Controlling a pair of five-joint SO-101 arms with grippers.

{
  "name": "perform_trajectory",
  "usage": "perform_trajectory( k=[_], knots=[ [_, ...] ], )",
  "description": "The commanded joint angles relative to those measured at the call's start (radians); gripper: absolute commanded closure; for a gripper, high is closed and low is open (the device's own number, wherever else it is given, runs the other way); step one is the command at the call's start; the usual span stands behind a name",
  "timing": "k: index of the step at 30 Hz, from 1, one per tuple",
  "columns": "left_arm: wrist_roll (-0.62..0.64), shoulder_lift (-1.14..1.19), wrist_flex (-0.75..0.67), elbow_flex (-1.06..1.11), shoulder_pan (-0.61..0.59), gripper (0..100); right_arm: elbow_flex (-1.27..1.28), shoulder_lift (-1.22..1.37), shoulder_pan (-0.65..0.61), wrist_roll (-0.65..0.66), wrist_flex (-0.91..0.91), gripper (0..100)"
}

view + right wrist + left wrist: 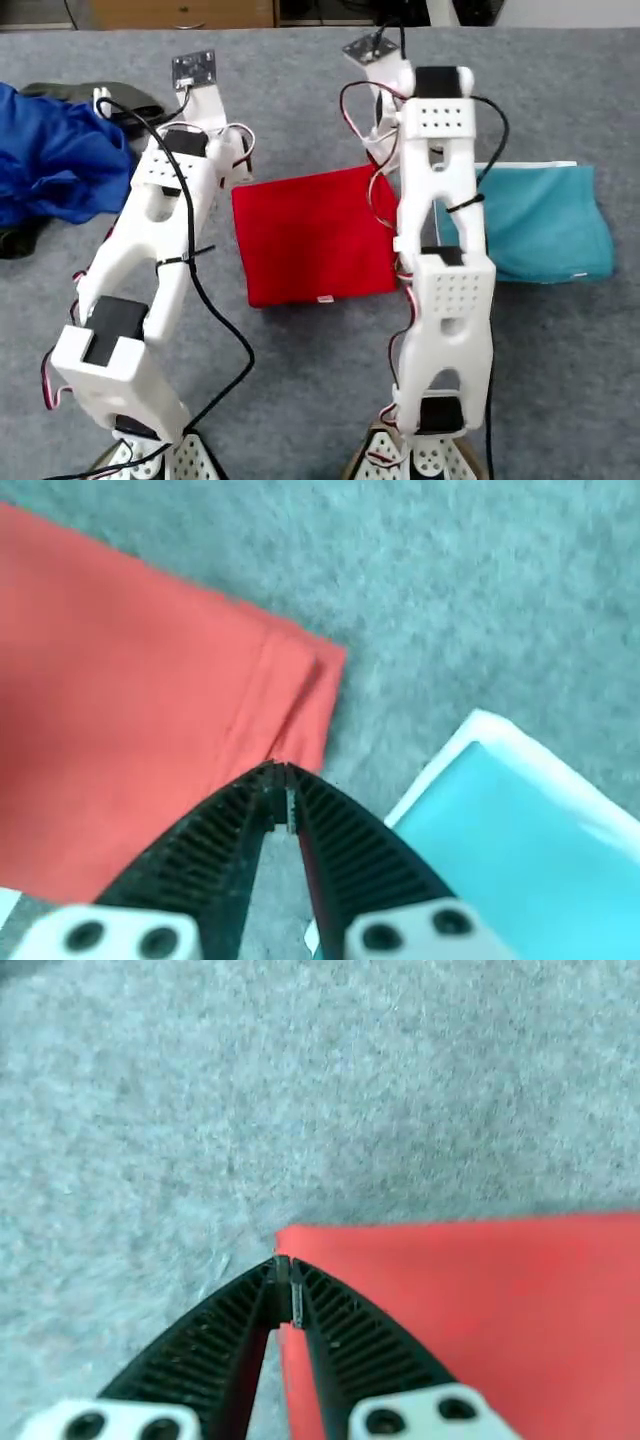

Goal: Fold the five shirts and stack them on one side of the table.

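Left pincer (283,1285), black tips pressed together, sits at a corner of the folded red cloth shirt (315,235) mid-table. Right pincer (280,785), tips together too, is at the corner nearest the folded teal shirt (545,220), likely squaring it for stacking.

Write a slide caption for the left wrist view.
Left gripper, shut, at the corner of a red shirt on the grey table.

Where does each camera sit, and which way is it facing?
High view: above the table, looking down; both arms show, red shirt between them.
Left wrist view: on the left arm, looking past the shut left gripper at the red shirt's corner.
Right wrist view: on the right arm, past the shut right gripper at the red shirt's edge and teal shirt.
All three share the red shirt.
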Motion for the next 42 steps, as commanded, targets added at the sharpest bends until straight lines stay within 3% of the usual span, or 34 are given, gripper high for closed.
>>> perform_trajectory(
  k=[1, 4, 7, 11, 19, 23, 30, 35, 38, 42],
  knots=[
    [-0.038, -0.084, 0.014, 0.058, -0.009, 98, 0.061, -0.082, -0.031, -0.006, -0.063, 99.6],
    [-0.041, -0.127, -0.054, 0.215, -0.029, 98, 0.107, -0.048, -0.033, -0.006, -0.124, 99.6],
    [-0.038, -0.143, -0.242, 0.384, -0.04, 98, 0.119, 0.005, -0.033, -0.006, -0.183, 99.6],
    [-0.032, -0.087, -0.342, 0.41, 0.0, 98, 0.108, 0.108, -0.024, -0.012, -0.235, 99.6],
    [0.023, 0.116, -0.166, 0.16, -0.031, 98, 0.084, 0.228, 0.002, -0.014, -0.287, 99.6],
    [0.014, 0.107, -0.15, 0.129, -0.035, 98, 0.065, 0.222, -0.001, -0.014, -0.264, 99.6],
    [0.014, -0.085, -0.104, 0.089, -0.026, 98, -0.11, 0.13, 0.004, -0.014, -0.075, 99.6],
    [0.021, -0.087, -0.163, 0.095, -0.014, 98, -0.251, 0.038, 0.005, -0.014, 0.075, 99.6],
    [0.015, 0.002, -0.18, 0.086, -0.017, 98, -0.154, -0.085, 0.019, -0.014, 0.074, 99.6],
    [0.015, 0.111, -0.155, 0.048, -0.018, 98, 0.179, -0.311, 0.018, -0.006, 0.068, 99.6]
  ],
)
